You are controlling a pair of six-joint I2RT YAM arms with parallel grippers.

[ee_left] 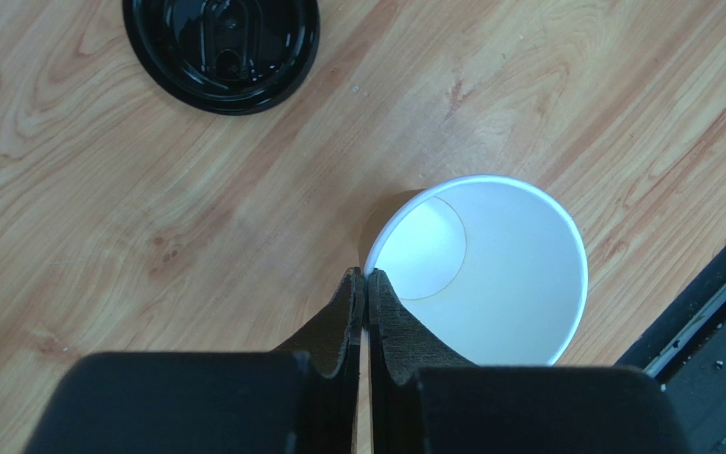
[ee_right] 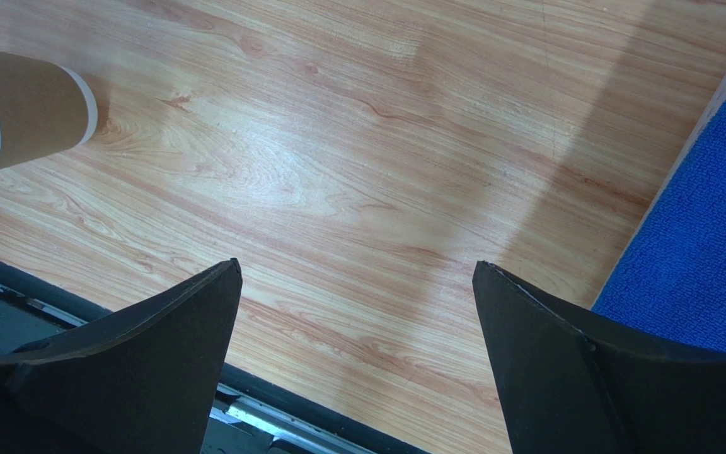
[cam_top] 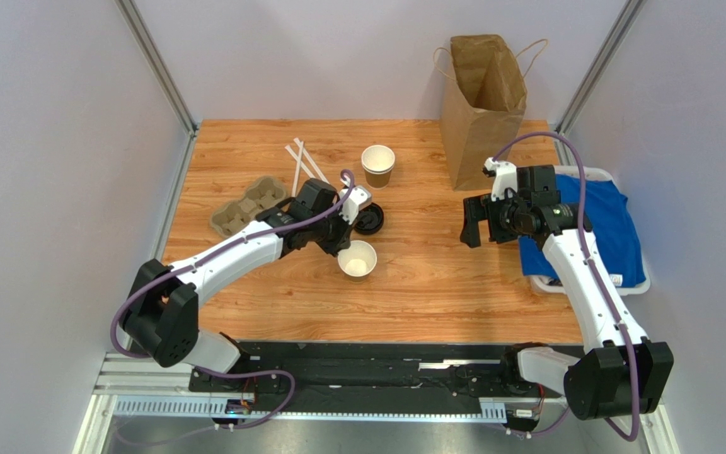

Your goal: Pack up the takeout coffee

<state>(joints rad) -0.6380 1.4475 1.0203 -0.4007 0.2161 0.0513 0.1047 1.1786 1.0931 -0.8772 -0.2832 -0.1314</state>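
Two brown paper cups, white inside, stand open on the wooden table. Neither wears a lid, so I cannot tell which is the takeout coffee. My left gripper (cam_top: 343,244) (ee_left: 366,274) is shut on the rim of the near cup (cam_top: 358,260) (ee_left: 490,274), one finger inside and one outside. A round black lid (cam_top: 370,219) (ee_left: 221,47) lies flat just beyond that cup. The other cup (cam_top: 378,164) stands farther back. My right gripper (cam_top: 473,232) (ee_right: 357,265) hangs open over bare wood, holding nothing.
A tall brown paper bag (cam_top: 483,95) stands open at the back right. A tan pulp cup carrier (cam_top: 248,206) and white sticks (cam_top: 302,161) lie at the left. A blue cloth (cam_top: 594,227) (ee_right: 708,218) fills a white tray at the right edge.
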